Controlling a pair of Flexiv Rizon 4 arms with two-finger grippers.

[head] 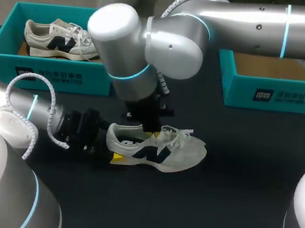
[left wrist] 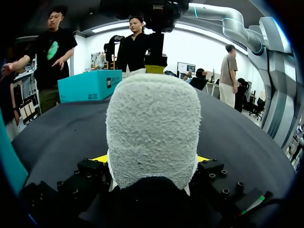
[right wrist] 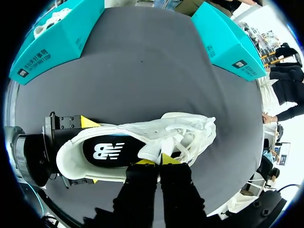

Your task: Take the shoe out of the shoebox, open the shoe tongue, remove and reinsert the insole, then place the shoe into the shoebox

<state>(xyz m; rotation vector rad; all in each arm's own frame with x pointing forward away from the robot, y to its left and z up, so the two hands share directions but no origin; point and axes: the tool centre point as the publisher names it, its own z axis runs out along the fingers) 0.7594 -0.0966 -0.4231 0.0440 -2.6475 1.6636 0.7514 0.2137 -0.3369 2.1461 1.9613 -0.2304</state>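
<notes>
The pale suede sneaker (head: 170, 152) lies on its sole on the dark worktop (head: 231, 200), outside both boxes, with its toe towards the right and its heel towards the left arm. The left gripper (head: 113, 146) is closed on the sneaker, one yellow-tipped finger on each side of the fuzzy heel counter. The right arm comes in from the upper right and stands steeply over the shoe's opening. The right gripper (right wrist: 159, 160) has its fingers drawn almost together at the white tongue (right wrist: 151, 151) and appears to pinch it, though the contact itself is partly hidden. The dark insole (right wrist: 107, 150) lies flat inside the shoe behind the tongue, and the laces are loose over the forefoot. The left-hand shoebox (head: 52, 75), teal and open, stands at the far left and holds a second sneaker (head: 56, 40). The right-hand shoebox (head: 276, 95), also teal and open, stands at the far right with its brown floor showing. Both boxes are well apart from the held sneaker.
</notes>
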